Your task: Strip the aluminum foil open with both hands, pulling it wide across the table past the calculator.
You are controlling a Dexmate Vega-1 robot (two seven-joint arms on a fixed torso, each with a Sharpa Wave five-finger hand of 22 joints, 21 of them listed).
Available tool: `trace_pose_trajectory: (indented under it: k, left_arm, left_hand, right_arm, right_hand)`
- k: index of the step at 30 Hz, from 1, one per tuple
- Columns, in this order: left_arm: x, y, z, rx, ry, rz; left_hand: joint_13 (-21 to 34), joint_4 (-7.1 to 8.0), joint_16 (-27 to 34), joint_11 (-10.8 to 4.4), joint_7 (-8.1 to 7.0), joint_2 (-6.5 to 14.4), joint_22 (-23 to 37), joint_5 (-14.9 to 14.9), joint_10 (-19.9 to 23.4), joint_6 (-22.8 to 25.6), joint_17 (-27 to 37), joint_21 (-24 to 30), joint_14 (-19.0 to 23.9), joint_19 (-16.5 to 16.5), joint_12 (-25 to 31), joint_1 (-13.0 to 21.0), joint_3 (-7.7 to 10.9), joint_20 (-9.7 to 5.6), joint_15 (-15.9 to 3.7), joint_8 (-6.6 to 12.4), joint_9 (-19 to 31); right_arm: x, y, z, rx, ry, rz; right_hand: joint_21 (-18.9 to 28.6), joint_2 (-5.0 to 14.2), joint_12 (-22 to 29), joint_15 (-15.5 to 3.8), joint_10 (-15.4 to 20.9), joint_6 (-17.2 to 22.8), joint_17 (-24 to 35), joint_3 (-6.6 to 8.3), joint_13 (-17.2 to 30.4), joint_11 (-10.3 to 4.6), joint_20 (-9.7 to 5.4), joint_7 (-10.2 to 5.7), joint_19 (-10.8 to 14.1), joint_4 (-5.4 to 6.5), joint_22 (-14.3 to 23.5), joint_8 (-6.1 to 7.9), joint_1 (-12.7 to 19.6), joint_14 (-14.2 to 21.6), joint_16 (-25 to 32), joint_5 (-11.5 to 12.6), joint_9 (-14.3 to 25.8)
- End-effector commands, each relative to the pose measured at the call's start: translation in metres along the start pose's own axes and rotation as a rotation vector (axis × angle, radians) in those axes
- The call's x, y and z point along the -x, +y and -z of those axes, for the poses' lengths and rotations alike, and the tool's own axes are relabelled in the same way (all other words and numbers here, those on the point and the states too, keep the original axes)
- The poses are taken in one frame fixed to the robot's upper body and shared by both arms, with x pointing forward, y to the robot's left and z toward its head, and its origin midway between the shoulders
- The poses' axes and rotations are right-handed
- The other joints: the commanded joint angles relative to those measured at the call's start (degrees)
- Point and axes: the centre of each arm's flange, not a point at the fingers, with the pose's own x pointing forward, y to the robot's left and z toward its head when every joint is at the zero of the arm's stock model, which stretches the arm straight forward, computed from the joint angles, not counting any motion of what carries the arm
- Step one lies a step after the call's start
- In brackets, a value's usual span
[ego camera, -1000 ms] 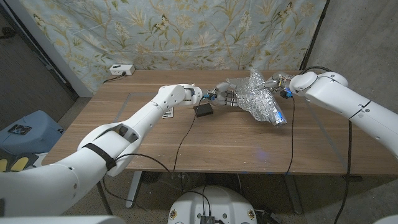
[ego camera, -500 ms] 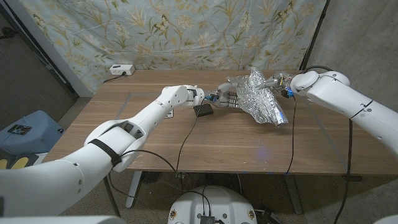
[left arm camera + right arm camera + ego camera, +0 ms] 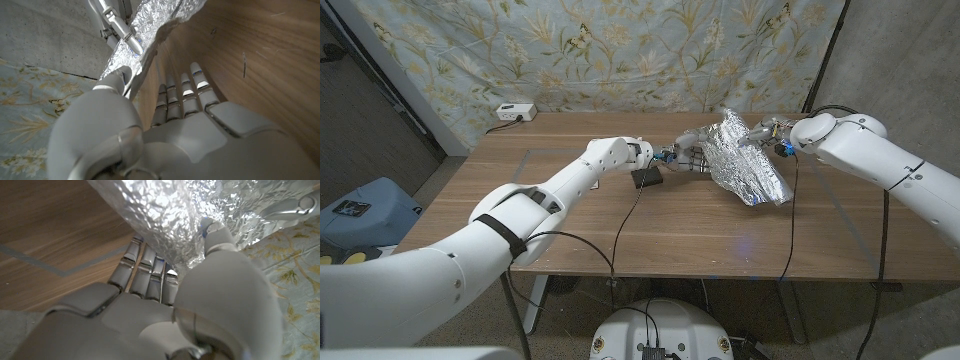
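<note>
A crumpled sheet of aluminum foil [image 3: 745, 162] stands bunched on the wooden table [image 3: 560, 225], right of centre. My left hand [image 3: 684, 157] is at the foil's left edge. In the left wrist view its thumb [image 3: 118, 80] and fingers [image 3: 180, 95] lie open at the foil's rim [image 3: 152, 30]. My right hand [image 3: 766, 131] holds the far right edge, and the right wrist view has its thumb [image 3: 216, 234] on top of the foil [image 3: 165, 210] and its fingers [image 3: 145, 265] beneath. A small black calculator [image 3: 645, 177] lies just left of the foil, under my left forearm.
A white power strip [image 3: 515, 111] sits at the table's back left. A black cable [image 3: 620, 225] runs from my left wrist over the front edge; another cable [image 3: 790, 215] hangs from my right wrist across the table. A floral curtain [image 3: 620, 50] hangs behind.
My left arm has reached a little farther right. The foil has shifted slightly right and its lower end has spread toward the front. My right hand has barely moved.
</note>
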Motion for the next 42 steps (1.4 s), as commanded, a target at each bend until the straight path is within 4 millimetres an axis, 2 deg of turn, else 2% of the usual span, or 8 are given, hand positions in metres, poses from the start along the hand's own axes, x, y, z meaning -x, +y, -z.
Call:
trace_pose_trajectory:
  k: [1, 2, 8, 16, 18, 22, 25, 42]
  left_arm:
    - [-0.007, -0.002, -0.001, 0.005, 0.003, -0.001]
    - [-0.007, -0.002, 0.0, 0.008, 0.004, -0.003]
    - [-0.006, -0.001, -0.002, 0.018, 0.005, -0.015]
    - [-0.002, 0.003, 0.001, 0.042, 0.0, -0.055]
    - [-0.001, 0.004, 0.001, 0.044, 0.001, -0.06]
    - [0.002, 0.006, 0.001, 0.051, -0.002, -0.074]
    - [0.003, 0.007, 0.002, 0.052, -0.001, -0.079]
    - [0.003, 0.009, 0.005, 0.079, -0.009, -0.129]
  left_hand:
    - [-0.33, -0.53, 0.79, -0.48, -0.29, 0.02, 0.0, -1.19, 1.28, 0.77, -0.34, 0.24, 0.94, 1.27, -0.22, 1.48, -0.56, -0.02, -0.57, 0.55, -0.11]
    - [-0.48, -0.5, 1.06, -1.04, -0.43, 0.1, 0.0, -1.64, 2.02, 1.13, -0.48, 0.55, 1.51, 2.06, -0.24, 1.89, -0.84, -0.09, -0.77, 0.72, -0.17]
    - [-0.61, -0.37, 1.49, -0.96, -0.66, 0.26, -0.01, -2.43, 3.16, 2.26, -0.67, 0.98, 2.46, 3.17, -0.28, 2.49, -1.44, -0.28, -1.2, 1.14, -0.24]
    - [-0.65, -0.32, 2.25, -2.01, -1.04, 0.5, 0.01, -3.56, 5.49, 3.77, -0.9, 1.65, 4.27, 4.76, 0.01, 3.48, -2.32, -0.97, -2.13, 1.56, -0.29]
    - [-0.59, -0.47, 3.89, -2.89, -1.35, 1.53, 0.06, -4.43, 8.96, 6.6, -0.92, 2.77, 8.33, 7.18, 0.75, 5.27, -2.46, -1.94, -4.18, 2.31, -0.29]
    - [-0.5, -0.84, 4.31, -3.47, -1.64, 2.23, 0.09, -4.64, 10.74, 8.1, -0.99, 3.45, 9.47, 8.52, 1.12, 7.03, -2.08, -2.69, -4.65, 2.69, -0.29]
    - [-0.42, -0.66, 4.71, -4.46, -1.71, 2.34, 0.11, -4.81, 12.26, 9.4, -1.17, 3.99, 11.14, 9.59, 1.47, 7.4, -1.99, -3.23, -5.34, 3.02, -0.28]
    - [0.0, -0.32, 6.17, -6.87, -3.27, 2.57, 0.19, -5.48, 19.56, 16.7, -1.94, 6.73, 19.28, 14.31, 2.81, 8.6, -1.14, -5.33, -9.19, 4.86, -0.25]
  right_arm:
    - [0.003, -0.003, 0.003, -0.005, 0.006, 0.01]
    - [0.003, -0.003, 0.003, -0.005, 0.005, 0.008]
    - [0.002, -0.003, 0.001, -0.003, 0.0, 0.003]
    - [0.001, -0.003, -0.002, 0.001, -0.001, 0.007]
    - [0.001, -0.003, -0.003, 0.001, 0.0, 0.007]
    - [0.001, -0.002, -0.005, 0.002, 0.0, 0.007]
    - [0.001, -0.002, -0.006, 0.004, -0.004, 0.004]
    - [0.003, 0.0, -0.011, 0.004, -0.009, 0.013]
  right_hand:
    - [0.36, -0.05, 0.14, -3.16, 0.64, -0.56, -0.24, 8.65, 4.42, -0.83, 0.05, 0.18, 0.48, 9.73, -0.47, 0.58, -1.47, 0.84, 0.16, -6.26, 0.92]
    - [0.36, -0.05, 0.12, -3.17, 0.64, -0.57, -0.28, 8.61, 4.4, -0.96, 0.07, 0.18, 0.5, 9.67, -0.51, 0.61, -1.44, 0.89, 0.16, -6.33, 0.96]
    - [0.32, 0.34, 0.1, -3.16, 0.8, -0.72, -0.72, 7.91, 4.39, -1.05, 0.04, 0.27, 0.53, 9.24, -0.99, 0.89, -1.55, 0.85, 0.12, -7.22, 1.4]
    - [0.34, 0.89, 0.02, -3.07, 0.86, -0.89, -1.22, 7.22, 4.39, -1.03, -0.03, 0.23, 0.7, 8.73, -1.52, 1.2, -1.58, 0.98, 0.13, -8.03, 1.89]
    - [0.32, 1.02, 0.02, -3.08, 0.87, -0.93, -1.25, 7.1, 4.42, -1.04, -0.05, 0.2, 0.68, 8.65, -1.6, 1.25, -1.59, 0.92, 0.16, -8.14, 1.97]
    - [0.34, 1.19, 0.03, -3.1, 0.9, -0.89, -1.41, 6.85, 4.46, -0.97, -0.04, 0.23, 0.75, 8.44, -1.78, 1.39, -1.58, 0.98, 0.2, -8.37, 2.15]
    - [0.34, 1.29, -0.02, -3.2, 0.93, -0.9, -1.49, 6.67, 4.42, -0.98, -0.01, 0.22, 0.78, 8.35, -1.89, 1.47, -1.64, 1.03, 0.24, -8.5, 2.25]
    - [0.4, 2.02, 0.02, -3.33, 1.28, -0.79, -2.05, 5.74, 4.52, -1.12, -0.13, 0.2, 1.04, 7.46, -2.56, 2.0, -1.56, 1.33, 0.44, -9.07, 2.9]
